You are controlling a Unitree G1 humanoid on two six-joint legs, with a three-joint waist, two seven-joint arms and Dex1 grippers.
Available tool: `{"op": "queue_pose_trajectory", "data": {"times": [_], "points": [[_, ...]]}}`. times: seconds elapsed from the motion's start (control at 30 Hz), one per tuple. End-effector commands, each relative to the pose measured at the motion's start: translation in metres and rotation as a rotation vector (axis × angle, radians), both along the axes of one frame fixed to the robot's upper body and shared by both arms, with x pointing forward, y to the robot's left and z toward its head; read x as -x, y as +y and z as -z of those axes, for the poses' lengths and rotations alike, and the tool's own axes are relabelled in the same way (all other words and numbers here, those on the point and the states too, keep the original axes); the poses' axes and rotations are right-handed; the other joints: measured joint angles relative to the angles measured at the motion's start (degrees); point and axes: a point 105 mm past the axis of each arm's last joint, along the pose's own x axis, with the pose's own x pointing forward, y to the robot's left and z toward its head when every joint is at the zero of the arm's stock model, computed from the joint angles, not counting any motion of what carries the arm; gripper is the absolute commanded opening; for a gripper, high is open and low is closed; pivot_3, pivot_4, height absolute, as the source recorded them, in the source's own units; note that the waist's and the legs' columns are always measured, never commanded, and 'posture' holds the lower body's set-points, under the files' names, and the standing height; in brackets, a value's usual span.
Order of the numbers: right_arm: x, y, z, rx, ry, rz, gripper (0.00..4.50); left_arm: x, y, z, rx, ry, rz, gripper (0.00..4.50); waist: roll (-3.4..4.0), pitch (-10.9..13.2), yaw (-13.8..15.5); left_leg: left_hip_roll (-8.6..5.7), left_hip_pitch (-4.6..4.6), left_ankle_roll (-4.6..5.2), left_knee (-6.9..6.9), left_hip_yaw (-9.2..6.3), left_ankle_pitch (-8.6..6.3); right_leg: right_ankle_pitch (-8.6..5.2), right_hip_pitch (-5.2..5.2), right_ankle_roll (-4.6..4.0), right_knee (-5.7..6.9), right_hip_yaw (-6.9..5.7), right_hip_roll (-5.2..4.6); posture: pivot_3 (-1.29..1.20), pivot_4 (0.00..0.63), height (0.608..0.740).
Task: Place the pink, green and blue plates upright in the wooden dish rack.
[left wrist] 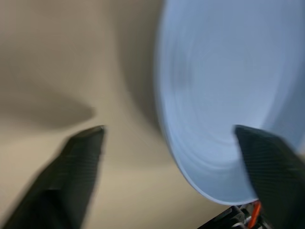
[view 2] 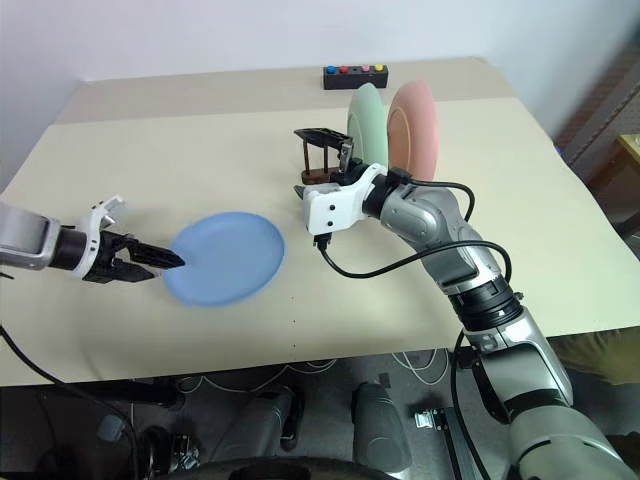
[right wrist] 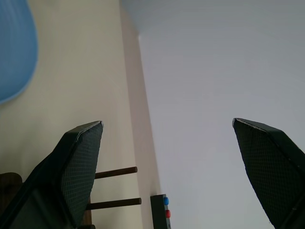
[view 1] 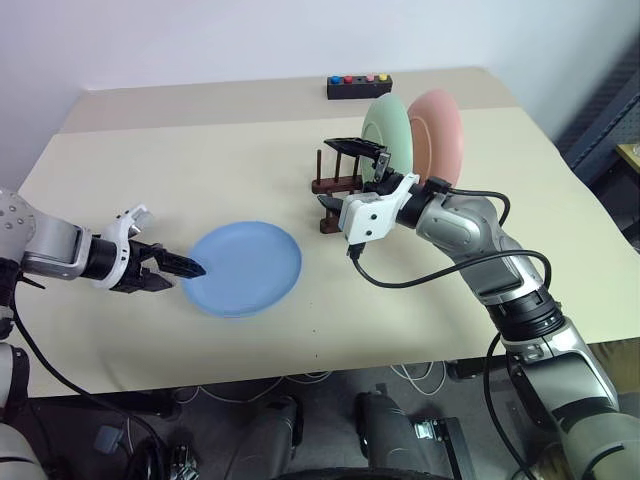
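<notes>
The blue plate lies flat on the table at the front left. My left gripper is at the plate's left edge, open, with its fingers spread wide. In the left wrist view the blue plate's rim runs between them. The green plate and the pink plate stand upright side by side at the right end of the wooden dish rack. My right gripper hovers level just in front of the rack, open and holding nothing. The right wrist view shows two rack pegs.
A small black box with coloured buttons sits at the table's far edge behind the rack. A black cable loops from my right wrist over the table. The table's front edge runs close below the blue plate.
</notes>
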Motion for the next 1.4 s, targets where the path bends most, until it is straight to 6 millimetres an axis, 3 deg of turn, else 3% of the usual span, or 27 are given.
{"op": "queue_pose_trajectory", "data": {"times": [0.03,0.37,0.67,0.9,0.97,1.07,1.23,1.4], "points": [[0.005,0.001,-0.013,-0.041,-0.036,-0.015,4.5,-0.012,0.001,-0.025,-0.024,-0.084,-0.006,4.48,-0.01,0.0,0.0,0.0,0.0,0.0,0.0,-0.01,0.0,0.0,0.0,0.0,0.0,0.0,0.02,0.0,0.15,0.74],[0.005,0.003,-0.012,-0.054,-0.031,-0.013,4.5,-0.022,-0.004,-0.039,-0.101,-0.098,0.053,4.48,0.0,0.0,-0.3,0.01,0.0,-0.02,-0.03,-0.01,0.02,0.0,-0.01,0.0,0.01,0.0,0.06,0.0,0.15,0.74],[0.005,0.002,-0.011,-0.067,-0.032,0.003,4.5,-0.046,0.0,-0.013,-0.214,-0.082,0.169,4.48,-0.02,0.0,-0.2,0.01,0.0,-0.01,-0.01,0.01,0.02,-0.01,0.03,0.0,0.0,-0.01,0.09,0.0,0.15,0.74],[0.006,-0.003,-0.01,-0.065,-0.03,0.026,4.5,-0.049,0.0,0.006,-0.211,-0.027,0.232,4.48,-0.01,0.0,-0.3,0.01,-0.02,0.08,-0.01,0.01,-0.03,-0.02,0.02,0.01,-0.01,-0.01,0.1,0.0,0.15,0.74],[0.007,-0.003,-0.011,-0.067,-0.03,0.028,4.5,-0.05,-0.002,0.008,-0.198,-0.018,0.245,3.94,-0.01,0.0,-0.3,0.01,-0.01,0.11,0.0,0.01,-0.04,-0.02,0.03,0.01,0.0,-0.01,0.1,0.0,0.15,0.74],[0.006,-0.004,-0.011,-0.066,-0.03,0.029,4.5,-0.051,-0.003,0.008,-0.192,-0.016,0.252,2.69,-0.01,0.0,-0.2,0.01,-0.01,0.13,0.03,0.01,-0.06,-0.02,0.04,0.01,0.0,-0.01,0.09,0.0,0.15,0.74],[0.006,-0.004,-0.011,-0.062,-0.031,0.028,4.5,-0.052,-0.003,0.008,-0.175,-0.017,0.237,0.03,-0.03,0.0,-0.2,0.01,-0.02,0.16,0.07,-0.01,-0.07,-0.03,0.07,0.03,0.0,-0.03,0.09,0.0,0.15,0.74],[0.006,-0.004,-0.012,-0.06,-0.032,0.023,4.5,-0.051,-0.003,0.006,-0.136,-0.016,0.211,0.03,-0.02,0.0,-0.3,0.02,-0.01,0.2,0.07,-0.02,-0.1,-0.03,0.07,0.03,0.0,-0.03,0.09,0.0,0.15,0.74]]}}
